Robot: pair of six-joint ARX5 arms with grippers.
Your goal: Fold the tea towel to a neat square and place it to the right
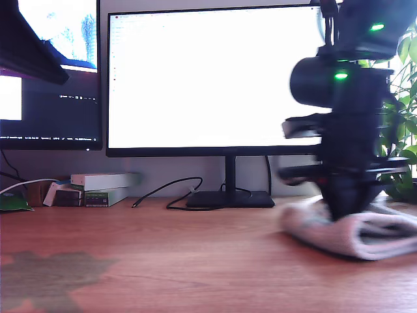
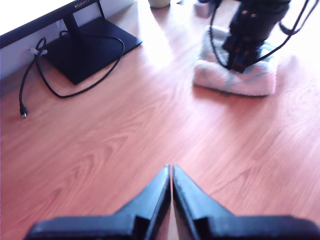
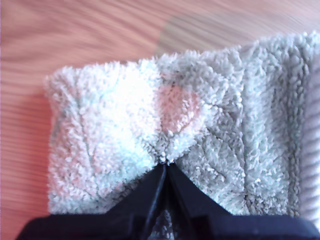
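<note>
The tea towel (image 1: 378, 235) (image 2: 250, 82) lies folded into a thick pale pink and blue-green wad on the wooden desk at the exterior view's right. My second gripper (image 1: 342, 212) (image 2: 239, 62) (image 3: 165, 167) comes down onto its top. In the second wrist view its fingers are shut, pinching the fluffy pile of the towel (image 3: 100, 130). My first gripper (image 2: 171, 170) hovers over bare desk well away from the towel. It is shut, with nothing between its fingers. I cannot place it in the exterior view.
A large monitor (image 1: 215, 78) on a black stand (image 1: 228, 199) (image 2: 85, 47) lines the desk's back, with a loose black cable (image 1: 169, 192) beside it. Small boxes (image 1: 104, 186) sit at the exterior view's back left. A plant (image 1: 404, 117) stands behind the towel.
</note>
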